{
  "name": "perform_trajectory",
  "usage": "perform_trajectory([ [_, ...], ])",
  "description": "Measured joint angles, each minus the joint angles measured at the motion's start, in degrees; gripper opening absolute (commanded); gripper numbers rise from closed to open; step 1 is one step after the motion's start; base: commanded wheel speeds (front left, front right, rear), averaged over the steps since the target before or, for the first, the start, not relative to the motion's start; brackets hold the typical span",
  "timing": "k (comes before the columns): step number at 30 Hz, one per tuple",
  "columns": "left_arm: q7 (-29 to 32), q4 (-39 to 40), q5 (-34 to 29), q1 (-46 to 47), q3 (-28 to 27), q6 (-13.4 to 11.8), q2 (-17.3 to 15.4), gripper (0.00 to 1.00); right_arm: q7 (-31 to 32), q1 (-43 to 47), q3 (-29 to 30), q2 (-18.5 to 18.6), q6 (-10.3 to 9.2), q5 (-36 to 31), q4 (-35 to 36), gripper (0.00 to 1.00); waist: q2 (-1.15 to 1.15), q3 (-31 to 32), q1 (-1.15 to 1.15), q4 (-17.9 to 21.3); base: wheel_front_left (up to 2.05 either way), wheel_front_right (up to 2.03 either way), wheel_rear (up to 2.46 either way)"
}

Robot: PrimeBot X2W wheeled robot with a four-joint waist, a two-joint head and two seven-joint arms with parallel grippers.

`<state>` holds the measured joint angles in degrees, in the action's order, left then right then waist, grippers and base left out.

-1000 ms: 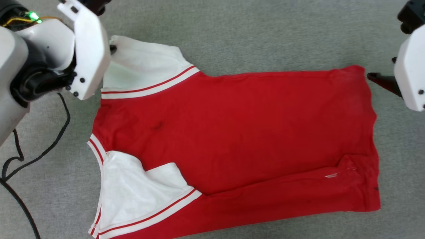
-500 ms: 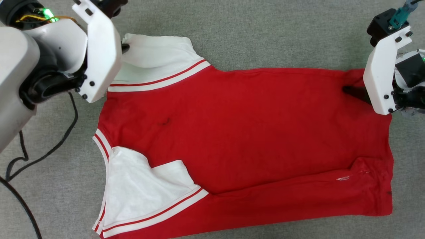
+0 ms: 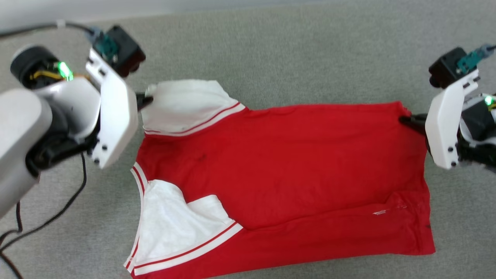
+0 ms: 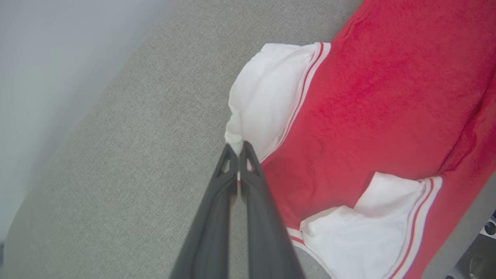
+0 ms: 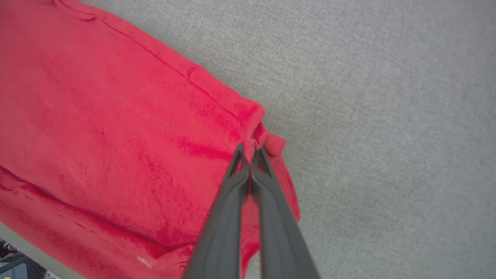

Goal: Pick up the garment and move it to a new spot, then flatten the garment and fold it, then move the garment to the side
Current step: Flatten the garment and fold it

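Observation:
The garment point(image 3: 286, 166), a red jersey with white sleeves and striped trim, lies plain side up on grey cloth, its near long edge folded over. My left gripper point(image 3: 146, 100) is shut on the tip of the far white sleeve point(image 4: 267, 93), seen pinched at the left gripper point(image 4: 237, 146) in the left wrist view. My right gripper point(image 3: 405, 119) is shut on the far hem corner; the right wrist view shows red fabric point(image 5: 116, 116) bunched at the right gripper point(image 5: 251, 149). The near sleeve point(image 3: 174, 224) lies loose.
The grey cloth surface point(image 3: 294, 54) stretches around the jersey on all sides. A black cable point(image 3: 50, 217) trails across it at the lower left, below my left arm point(image 3: 23, 128). A pale wall strip point(image 3: 77, 9) runs along the far edge.
My right gripper has moved onto the far hem corner and shut on it, having stood open off the hem a second ago. The head camera shifted, so the jersey sits lower in view.

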<state>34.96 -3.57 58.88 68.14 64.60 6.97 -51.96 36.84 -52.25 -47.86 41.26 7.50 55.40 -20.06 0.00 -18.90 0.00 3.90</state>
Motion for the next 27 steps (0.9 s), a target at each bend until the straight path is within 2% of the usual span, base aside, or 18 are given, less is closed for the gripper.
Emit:
perform_trajectory([
  [6,-2.4,6.5,0.3,-6.6,1.8,-2.1,-4.7,0.00,-5.6,5.4,-2.2,2.7,0.00,1.3,2.1,0.00,0.00,4.7,-0.01,-0.3,0.00,0.00,0.00],
  [15,-4.5,13.0,1.0,-17.0,5.6,-5.8,-8.4,0.00,-12.0,14.4,-3.9,6.0,0.00,3.2,4.3,0.00,0.00,8.6,-0.01,-1.6,0.00,0.00,0.00],
  [19,-6.3,13.5,2.5,-24.4,7.2,-7.9,-7.8,0.00,-13.7,19.3,-5.0,6.8,0.00,3.9,4.6,0.00,0.00,8.5,-0.01,-1.6,0.00,0.00,0.00],
  [27,-8.0,8.3,3.3,-30.8,8.0,-8.2,-3.9,0.00,-14.6,20.8,-6.5,5.4,0.00,2.4,1.2,0.00,0.00,6.5,-0.01,-1.5,0.00,0.00,0.00],
])
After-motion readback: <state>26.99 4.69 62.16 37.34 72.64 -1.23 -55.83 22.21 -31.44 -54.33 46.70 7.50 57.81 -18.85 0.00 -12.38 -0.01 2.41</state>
